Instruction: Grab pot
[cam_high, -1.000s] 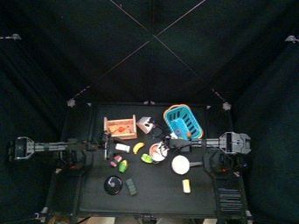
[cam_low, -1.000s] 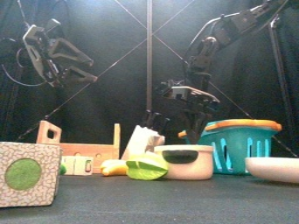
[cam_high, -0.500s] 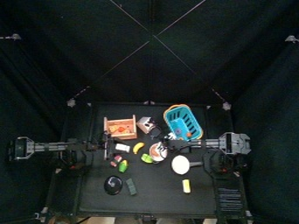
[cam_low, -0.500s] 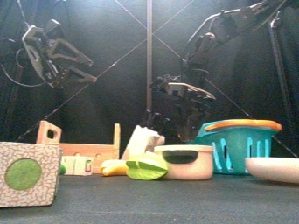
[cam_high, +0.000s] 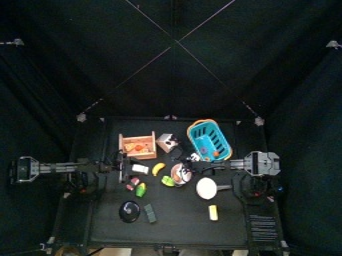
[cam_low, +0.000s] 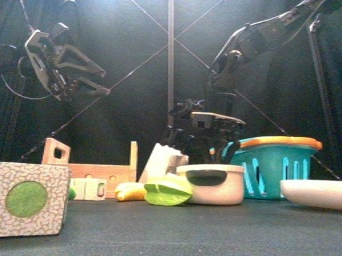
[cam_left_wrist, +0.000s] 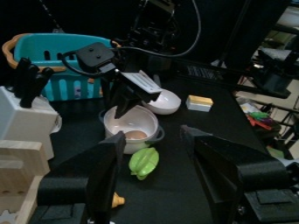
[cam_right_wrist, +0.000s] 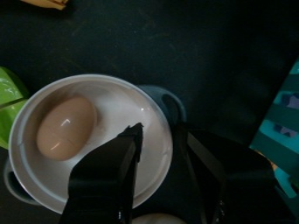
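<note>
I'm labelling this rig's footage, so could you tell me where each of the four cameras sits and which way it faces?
Top view: high overhead, looking down at a slant at the table; both arms enter from the sides.
Front view: table height at the front edge, looking level; pot near, arms behind.
Left wrist view: on the raised left arm, looking across; its open left gripper frames the pot.
Right wrist view: directly above the pot; open right gripper straddles its rim.
All share the pot.
</note>
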